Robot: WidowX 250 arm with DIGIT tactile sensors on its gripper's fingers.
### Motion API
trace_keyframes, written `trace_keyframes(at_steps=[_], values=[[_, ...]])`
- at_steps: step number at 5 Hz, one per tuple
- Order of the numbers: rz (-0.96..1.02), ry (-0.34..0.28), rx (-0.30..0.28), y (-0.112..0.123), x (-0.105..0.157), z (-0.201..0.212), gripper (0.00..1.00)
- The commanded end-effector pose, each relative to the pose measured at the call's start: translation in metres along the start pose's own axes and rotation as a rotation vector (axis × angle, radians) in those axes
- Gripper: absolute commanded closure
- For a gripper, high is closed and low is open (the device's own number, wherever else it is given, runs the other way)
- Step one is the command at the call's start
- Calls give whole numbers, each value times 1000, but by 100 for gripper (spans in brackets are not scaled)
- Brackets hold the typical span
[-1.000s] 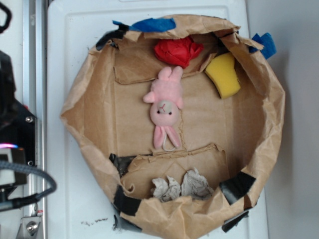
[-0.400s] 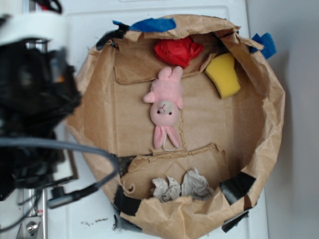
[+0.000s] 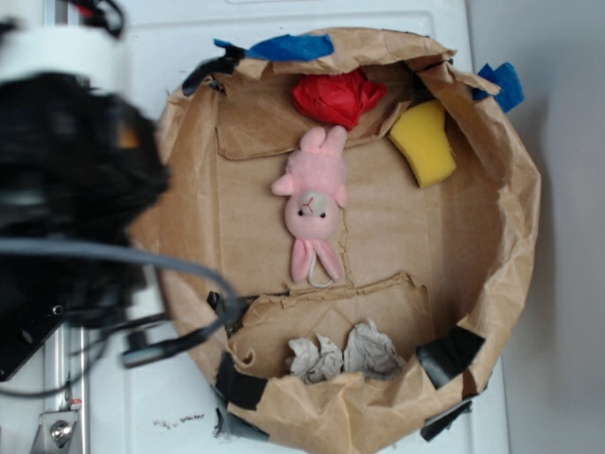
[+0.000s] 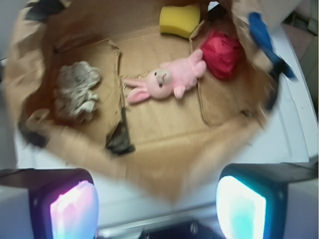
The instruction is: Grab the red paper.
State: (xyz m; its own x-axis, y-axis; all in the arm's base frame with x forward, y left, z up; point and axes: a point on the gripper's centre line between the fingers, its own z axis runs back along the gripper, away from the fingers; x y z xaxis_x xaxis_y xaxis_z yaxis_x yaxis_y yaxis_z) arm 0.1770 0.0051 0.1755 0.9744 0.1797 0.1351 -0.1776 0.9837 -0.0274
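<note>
The crumpled bright red paper [image 3: 337, 97] touches the pink bunny's [image 3: 315, 200] feet; the pincer [image 4: 157, 199] gapes wide, empty.

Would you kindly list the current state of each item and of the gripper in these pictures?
red paper: crumpled, resting free against the far wall, not gripped.
pink plush bunny: lying flat, face up, mid-floor.
yellow sponge: leaning against the wall.
grey-white paper balls: crumpled, side by side.
brown paper enclosure: open-topped, torn, taped.
gripper: open, empty, outside the enclosure.
</note>
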Motion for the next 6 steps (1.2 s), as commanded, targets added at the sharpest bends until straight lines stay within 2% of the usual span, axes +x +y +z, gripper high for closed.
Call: trace_keyframes(at_steps=[1,3,4,5,6], values=[[22,-52,-2,4,8,13,0],[22,-52,-2,4,8,13,0],[87,-65,-11,-2,57,9,0],[119,-78,3,-13,105,0,0],[229,-115,6,-17,152,-15,0]])
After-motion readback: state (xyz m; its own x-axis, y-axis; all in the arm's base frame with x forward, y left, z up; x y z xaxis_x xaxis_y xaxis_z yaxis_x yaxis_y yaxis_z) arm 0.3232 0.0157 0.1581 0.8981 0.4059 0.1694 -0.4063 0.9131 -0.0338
